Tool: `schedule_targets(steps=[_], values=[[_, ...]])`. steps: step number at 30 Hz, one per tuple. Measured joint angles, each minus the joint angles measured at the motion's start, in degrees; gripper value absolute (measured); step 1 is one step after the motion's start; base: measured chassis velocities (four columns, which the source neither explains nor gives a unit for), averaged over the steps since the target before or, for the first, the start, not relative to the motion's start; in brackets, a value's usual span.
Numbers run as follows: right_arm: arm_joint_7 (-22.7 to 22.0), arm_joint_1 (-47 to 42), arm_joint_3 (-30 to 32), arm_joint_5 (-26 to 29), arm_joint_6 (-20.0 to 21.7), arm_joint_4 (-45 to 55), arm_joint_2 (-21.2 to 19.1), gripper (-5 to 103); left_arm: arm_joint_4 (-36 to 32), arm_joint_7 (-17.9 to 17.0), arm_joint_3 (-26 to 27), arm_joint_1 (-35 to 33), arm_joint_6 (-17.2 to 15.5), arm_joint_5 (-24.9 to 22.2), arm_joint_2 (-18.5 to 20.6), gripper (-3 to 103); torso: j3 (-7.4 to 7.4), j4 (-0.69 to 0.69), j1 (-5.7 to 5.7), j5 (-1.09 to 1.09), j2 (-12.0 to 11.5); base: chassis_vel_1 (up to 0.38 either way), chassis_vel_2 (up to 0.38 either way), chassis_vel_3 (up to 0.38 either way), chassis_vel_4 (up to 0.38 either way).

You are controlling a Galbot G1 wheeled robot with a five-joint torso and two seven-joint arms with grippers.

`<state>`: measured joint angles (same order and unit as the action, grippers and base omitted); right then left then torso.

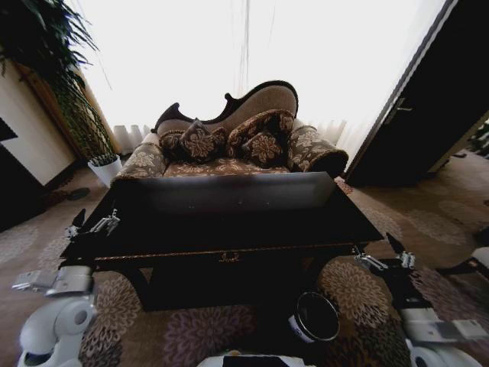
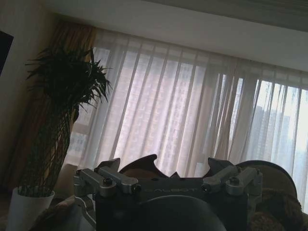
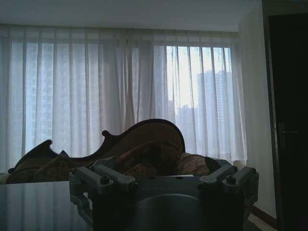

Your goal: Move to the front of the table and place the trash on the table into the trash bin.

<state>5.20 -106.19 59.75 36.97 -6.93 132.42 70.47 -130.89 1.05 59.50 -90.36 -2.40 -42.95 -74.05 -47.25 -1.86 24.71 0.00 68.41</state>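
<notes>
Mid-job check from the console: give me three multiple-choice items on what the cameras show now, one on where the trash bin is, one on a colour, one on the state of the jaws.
1. Where is the trash bin?
A. on the sofa
B. on the floor in front of the table, to the robot's right of centre
C. beside the white plant pot

2. What colour is the plant pot?
A. white
B. red
C. black

3. How do the jaws of the left gripper and right gripper stand?
A. both open and empty
B. left shut on a can
C. right shut on paper

Answers: 1 B, the head view shows it on the carpet there; 2 A, it is white; 3 A, both wrist views show spread, empty jaws.
</notes>
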Motion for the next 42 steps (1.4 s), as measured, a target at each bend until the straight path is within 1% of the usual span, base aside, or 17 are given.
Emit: schedule_targets(steps=[1, 2, 4, 5, 6, 10, 12, 16, 19, 22, 27, 37, 42], values=[[-1.74, 0.71, -0.41, 0.29, 1.76, 0.88, -1.64, 100, -0.85, 0.16, 0.19, -0.8, 0.1, -0.01, -0.39, 100, 0.0, 0.0, 0.0, 0.01, 0.0, 0.0, 0.0, 0.0, 0.0], [-2.27, 1.12, -0.56, 0.44, 2.45, 1.16, -2.63, 100, -1.39, 0.25, 0.26, -1.31, 0.28, 0.03, -0.58, 100, 0.0, 0.01, 0.0, 0.0, 0.0, 0.0, 0.0, 0.0, 0.0], [-2.57, 2.06, -0.75, 0.79, 3.23, 1.39, -5.01, 100, -2.2, 0.38, 0.33, -2.12, 0.64, 0.17, -0.76, 100, 0.0, 0.01, 0.0, 0.01, 0.0, 0.0, 0.0, 0.0, 0.0], [-2.58, 2.96, -0.91, 1.31, 3.6, 1.44, -7.1, 100, -2.96, 0.46, 0.4, -2.93, 0.87, 0.32, -0.85, 100, 0.0, 0.02, 0.0, 0.02, 0.0, 0.0, 0.0, 0.0, 0.0], [-2.58, 2.96, -0.91, 1.31, 3.6, 1.44, -7.1, 100, -2.96, 0.46, 0.4, -2.93, 0.87, 0.32, -0.85, 100, 0.0, 0.02, 0.0, 0.02, 0.0, 0.0, 0.0, 0.0, 0.0], [-2.73, 5.2, -2.17, 2.42, 5.52, 1.62, -10.22, 100, -4.19, 0.37, 0.03, -4.87, 0.91, 1.2, -1.49, 100, 0.0, 0.0, 0.01, 0.01, 0.0, 0.0, 0.0, 0.0, 0.0], [-2.75, 5.47, -2.34, 2.42, 5.77, 1.61, -10.37, 100, -4.29, 0.35, -0.2, -5.13, 0.91, 1.48, -1.67, 100, 0.0, 0.0, 0.0, 0.01, 0.0, 0.0, 0.0, 0.0, 0.0], [-3.42, 7.98, -4.66, 1.59, 9.37, 1.81, -11.3, 100, -4.94, 0.29, -3.67, -7.09, 1.71, 5.8, -3.71, 100, 0.0, 0.0, 0.0, 0.01, 0.0, 0.0, 0.0, 0.0, 0.0], [-3.4, 8.29, -5.06, 1.13, 9.76, 1.83, -11.54, 100, -5.15, 0.4, -4.96, -7.67, 2.24, 7.15, -4.58, 100, 0.0, 0.0, 0.01, 0.01, 0.0, 0.0, 0.0, 0.0, 0.0], [-2.58, 8.26, -5.26, 0.41, 9.62, 1.43, -11.69, 100, -5.16, 0.92, -6.23, -8.68, 3.77, 9.25, -5.64, 100, 0.0, 0.0, 0.0, 0.01, 0.0, 0.0, 0.0, 0.0, 0.0], [-1.57, 8.19, -5.55, 0.23, 8.84, 1.03, -11.48, 100, -5.23, 1.21, -6.28, -9.1, 4.36, 9.58, -5.81, 100, 0.0, 0.0, 0.0, 0.01, 0.0, 0.0, 0.0, 0.0, 0.0], [-0.14, 8.29, -5.94, 0.0, 8.04, 0.28, -11.07, 100, -4.8, 1.23, -6.22, -8.72, 4.37, 9.65, -5.65, 100, 0.0, 0.0, 0.0, 0.0, 0.0, 0.0, 0.0, 0.0, 0.0], [1.35, 8.4, -5.72, 0.17, 7.44, -0.26, -11.23, 100, -4.15, 1.23, -6.81, -8.21, 4.37, 10.17, -5.59, 100, 0.0, 0.0, 0.01, 0.0, 0.0, 0.0, 0.0, 0.0, 0.0]])
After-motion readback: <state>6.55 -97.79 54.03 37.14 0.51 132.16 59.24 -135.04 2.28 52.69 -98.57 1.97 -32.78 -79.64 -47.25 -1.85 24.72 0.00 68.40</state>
